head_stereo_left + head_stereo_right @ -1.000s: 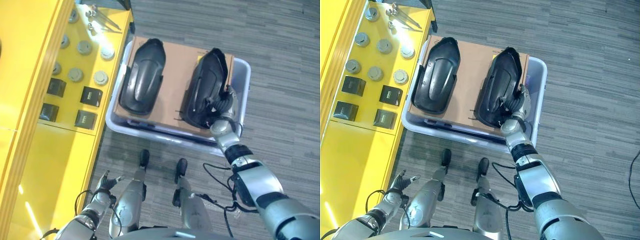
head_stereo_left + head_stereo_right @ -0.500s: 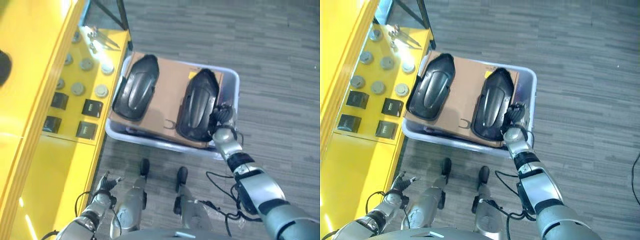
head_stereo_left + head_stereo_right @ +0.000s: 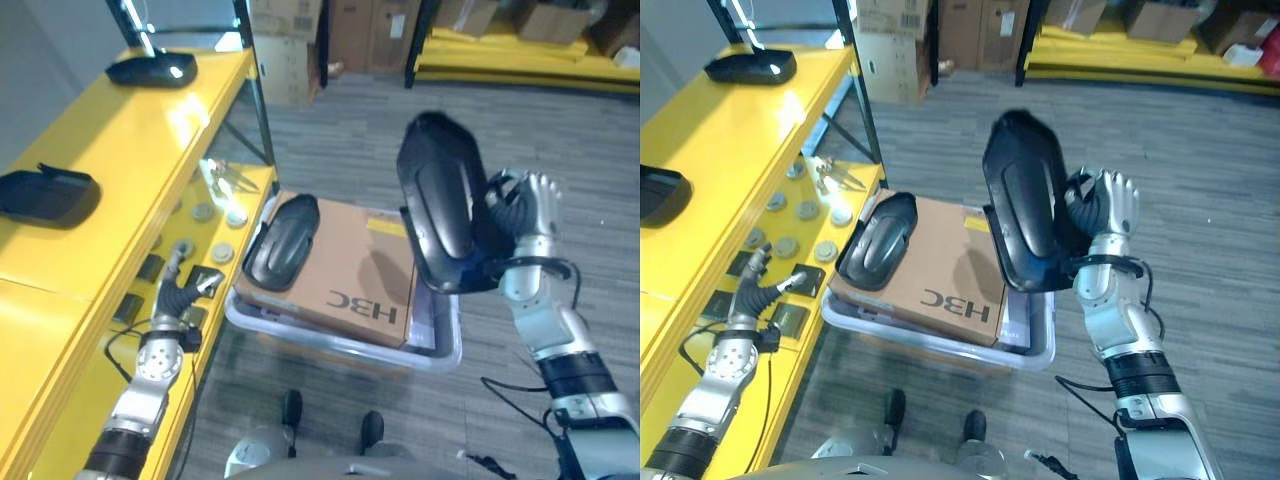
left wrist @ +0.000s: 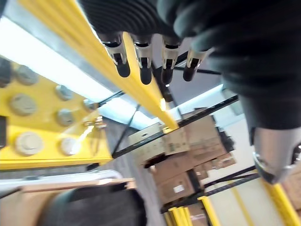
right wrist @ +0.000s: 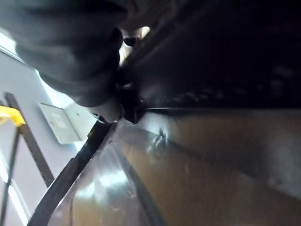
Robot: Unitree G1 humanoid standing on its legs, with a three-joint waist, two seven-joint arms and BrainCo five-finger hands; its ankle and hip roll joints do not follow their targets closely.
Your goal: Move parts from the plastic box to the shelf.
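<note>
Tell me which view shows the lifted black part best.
The right eye view: the whole part shows upright above the plastic box, the right hand clasping its edge. The left eye view shows it nearly as well. The right wrist view gives a dark close-up of its surface; the left wrist view helps little.

The right hand (image 3: 1108,205) lifted the black part (image 3: 1025,200) it gripped off the cardboard sheet (image 3: 945,265) in the plastic box (image 3: 940,345) and raised it upright above the box's 3 o'clock end. The left hand (image 3: 185,292) rose from low at 7 o'clock toward the yellow shelf (image 3: 100,170). The camera tilted up.
</note>
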